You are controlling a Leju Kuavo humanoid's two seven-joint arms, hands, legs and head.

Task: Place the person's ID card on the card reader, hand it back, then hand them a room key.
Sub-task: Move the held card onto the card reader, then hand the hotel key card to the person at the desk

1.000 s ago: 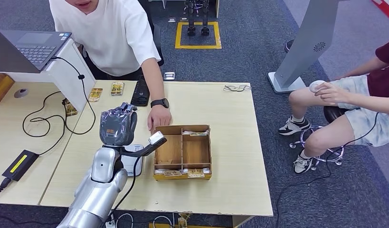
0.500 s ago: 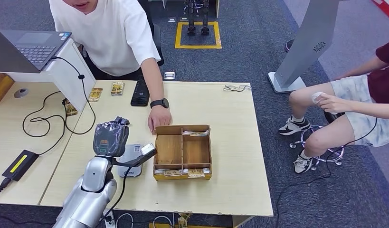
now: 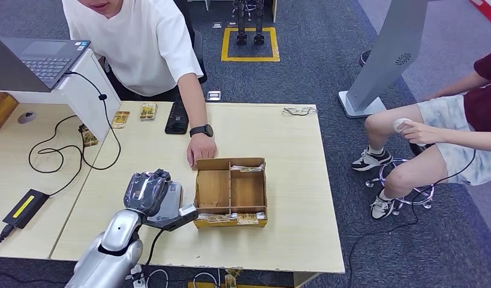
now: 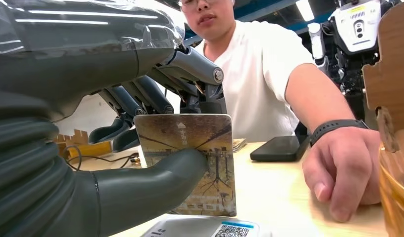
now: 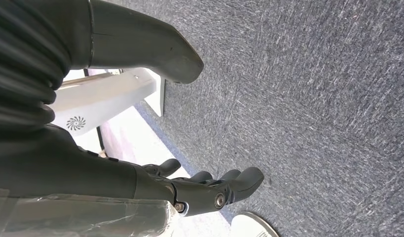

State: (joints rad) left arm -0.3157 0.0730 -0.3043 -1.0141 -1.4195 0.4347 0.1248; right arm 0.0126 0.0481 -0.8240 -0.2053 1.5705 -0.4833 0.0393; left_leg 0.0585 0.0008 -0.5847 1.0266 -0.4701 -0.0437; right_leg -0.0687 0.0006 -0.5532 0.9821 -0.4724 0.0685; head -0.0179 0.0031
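The robot's left hand (image 4: 140, 163) pinches a brown picture-printed ID card (image 4: 190, 158) upright above the white QR-labelled card reader (image 4: 209, 228); the card could slip. Its right hand (image 5: 190, 190) hangs open.

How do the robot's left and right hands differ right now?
The left hand pinches a card between thumb and fingers; the right hand holds nothing, its fingers apart. The left hand sits over the card reader on the table; the right hand hangs above grey carpet. Both have grey thumbs and darker fingers.
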